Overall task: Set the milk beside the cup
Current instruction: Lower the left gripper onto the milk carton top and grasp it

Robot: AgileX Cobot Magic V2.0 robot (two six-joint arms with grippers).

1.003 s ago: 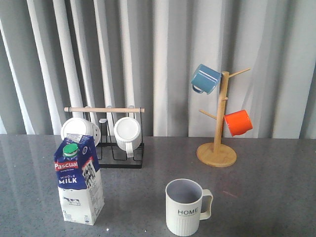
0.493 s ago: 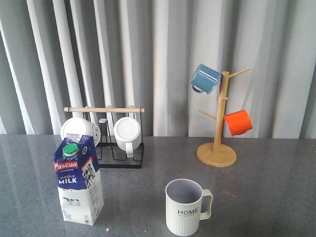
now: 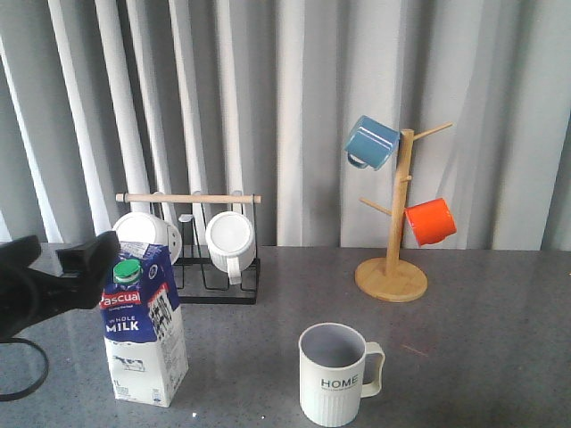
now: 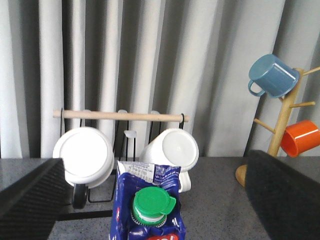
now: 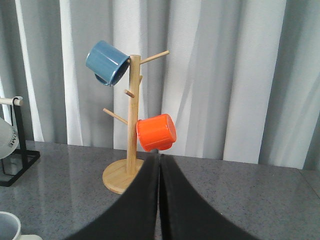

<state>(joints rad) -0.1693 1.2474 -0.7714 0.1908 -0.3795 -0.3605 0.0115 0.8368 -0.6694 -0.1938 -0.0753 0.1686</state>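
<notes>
The milk (image 3: 143,330), a tall blue-and-white carton with a green cap, stands upright at the front left of the grey table. The cup (image 3: 332,374), a cream ribbed mug lettered "HOME", stands to its right, well apart, handle to the right. My left gripper (image 3: 58,267) is open at the carton's upper left, level with its top. In the left wrist view the gripper (image 4: 155,157) has its black fingers (image 4: 30,192) wide apart, with the carton top (image 4: 150,210) between them, untouched. My right gripper (image 5: 159,157) is shut and empty; the cup's rim (image 5: 7,225) shows at the corner.
A black wire rack (image 3: 189,198) with a wooden bar holds two plain white mugs behind the milk. A wooden mug tree (image 3: 393,267) at the back right carries a blue mug (image 3: 372,143) and an orange mug (image 3: 430,221). Curtains hang behind the table.
My left gripper has come into the front view from the left, up beside the carton's top. The milk and the cup have not moved.
</notes>
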